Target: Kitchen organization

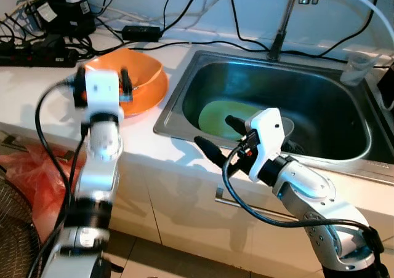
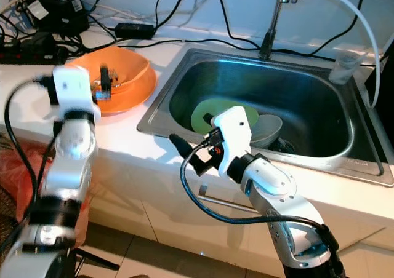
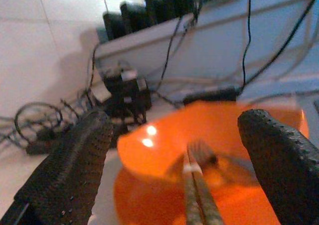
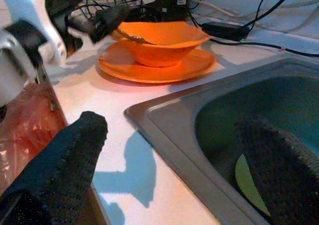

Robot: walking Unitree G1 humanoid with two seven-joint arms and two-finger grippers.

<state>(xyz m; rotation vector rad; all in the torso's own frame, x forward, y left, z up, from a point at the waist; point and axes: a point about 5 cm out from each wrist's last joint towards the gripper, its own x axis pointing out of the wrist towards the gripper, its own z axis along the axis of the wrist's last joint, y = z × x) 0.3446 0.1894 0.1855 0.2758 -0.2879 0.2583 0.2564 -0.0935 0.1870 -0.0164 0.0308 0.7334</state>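
A white bench (image 1: 37, 87) carries a glossy orange bowl (image 1: 138, 71) standing on a flat orange plate (image 1: 151, 96), both smooth and plastic-looking; the bowl's rim is softly squared. A metal utensil (image 4: 130, 36), probably a fork, rests inside the bowl with its handle leaning over the rim. Beside the plate lies a brushed stainless-steel sink (image 1: 184, 96), rectangular with rounded corners. In its basin sit a flat lime-green plate (image 2: 209, 113) and, touching it, a pale grey bowl (image 2: 268, 129). A slim metal tap (image 1: 280, 26) rises behind the sink, and a clear plastic cup (image 1: 357, 67) stands on the far corner. Black cables and a power strip (image 1: 37, 56) crowd the back of the bench. Orange-red plastic bags (image 1: 31, 179) lie on the floor below.

The left gripper (image 3: 184, 155) hovers just over the near side of the orange bowl; its fingers (image 3: 75, 160), coarse and dimpled black, are spread wide and grasp nothing, with the utensil handle between them but untouched. The right gripper (image 4: 179, 170) is held over the front edge of the bench at the sink's near corner; its fingers (image 4: 65, 165) are likewise released, wide apart and empty.
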